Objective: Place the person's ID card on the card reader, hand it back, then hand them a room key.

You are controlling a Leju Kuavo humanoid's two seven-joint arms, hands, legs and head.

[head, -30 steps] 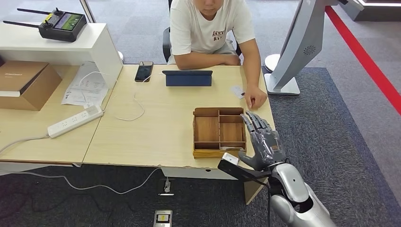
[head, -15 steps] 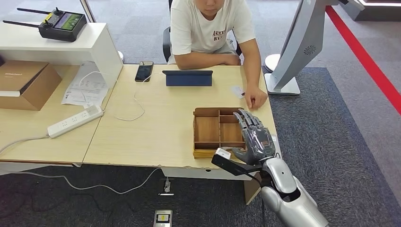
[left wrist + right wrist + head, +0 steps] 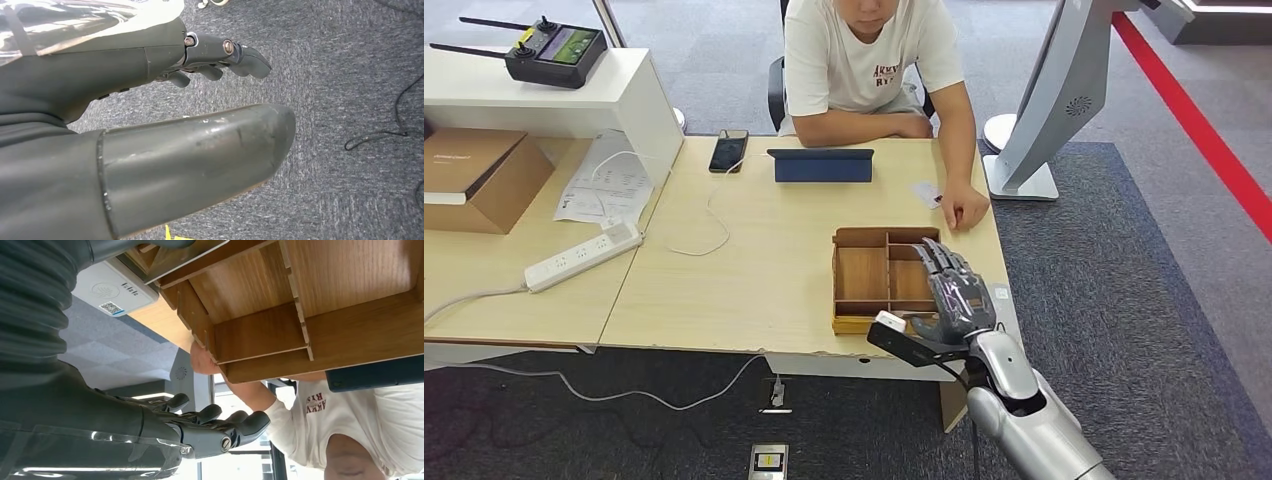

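Observation:
My right hand (image 3: pixel 961 295) hovers with fingers spread over the right, near part of the wooden compartment tray (image 3: pixel 864 275), holding nothing. In the right wrist view its fingers (image 3: pixel 200 427) stretch past the tray (image 3: pixel 260 330), and a flat grey card-like piece (image 3: pixel 185 252) lies at the tray's near edge by the thumb. The white card reader (image 3: pixel 115 287) sits on the table just right of the tray, partly hidden by my hand (image 3: pixel 1003 295). A small white ID card (image 3: pixel 927 193) lies by the seated person's hand (image 3: pixel 964 210). My left hand (image 3: pixel 200 150) hangs over grey carpet, holding nothing.
A blue folded tablet case (image 3: pixel 821 165) and a phone (image 3: pixel 728 150) lie at the table's far side. A power strip (image 3: pixel 584 257) with cables, papers and a cardboard box (image 3: pixel 474 175) are to the left. A white kiosk stand (image 3: pixel 1034 110) rises at the right.
My right hand has moved left and closer in, from beside the tray's right edge to over its right compartments. The person has not moved.

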